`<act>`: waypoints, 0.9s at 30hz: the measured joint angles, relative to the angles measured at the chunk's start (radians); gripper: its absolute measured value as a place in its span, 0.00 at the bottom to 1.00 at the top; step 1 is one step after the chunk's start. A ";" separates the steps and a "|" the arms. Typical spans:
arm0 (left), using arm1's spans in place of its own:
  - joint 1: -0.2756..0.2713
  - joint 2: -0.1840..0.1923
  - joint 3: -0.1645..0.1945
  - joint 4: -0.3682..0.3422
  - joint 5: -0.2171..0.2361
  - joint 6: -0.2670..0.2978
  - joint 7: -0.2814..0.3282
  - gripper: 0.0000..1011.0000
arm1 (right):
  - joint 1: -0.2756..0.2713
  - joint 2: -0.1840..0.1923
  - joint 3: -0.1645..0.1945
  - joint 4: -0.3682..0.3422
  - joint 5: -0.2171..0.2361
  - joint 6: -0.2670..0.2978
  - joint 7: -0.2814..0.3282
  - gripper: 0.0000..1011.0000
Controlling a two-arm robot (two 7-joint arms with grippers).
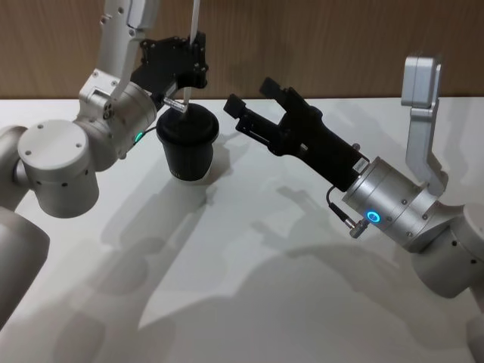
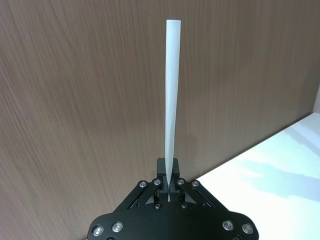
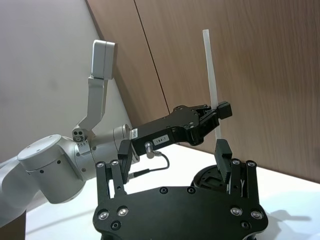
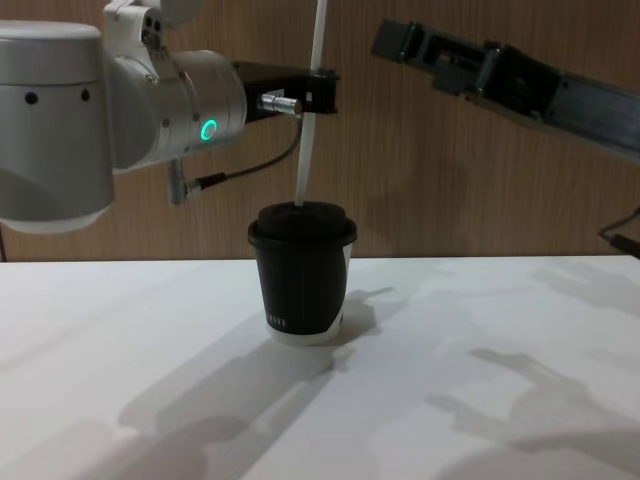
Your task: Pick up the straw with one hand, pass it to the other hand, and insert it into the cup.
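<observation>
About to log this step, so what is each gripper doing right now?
Left gripper: closed on the straw, its lower end at the cup lid.
Right gripper: open, holding nothing, beside the cup.

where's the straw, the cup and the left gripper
straw [image 4: 308,130], chest view, on its shaft between the gripper and the lid
cup [image 4: 301,285], chest view, on its black side wall
left gripper [image 4: 320,92], chest view, at the fingertips closed on the straw above the cup
</observation>
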 joint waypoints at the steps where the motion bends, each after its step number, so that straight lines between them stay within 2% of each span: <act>1: 0.000 -0.002 0.000 0.004 0.002 -0.001 0.000 0.01 | 0.000 0.000 0.000 0.000 0.000 0.000 0.000 0.99; 27: 0.020 -0.027 -0.017 0.043 0.011 -0.014 -0.012 0.02 | 0.000 0.000 0.000 0.000 0.000 0.000 0.000 0.99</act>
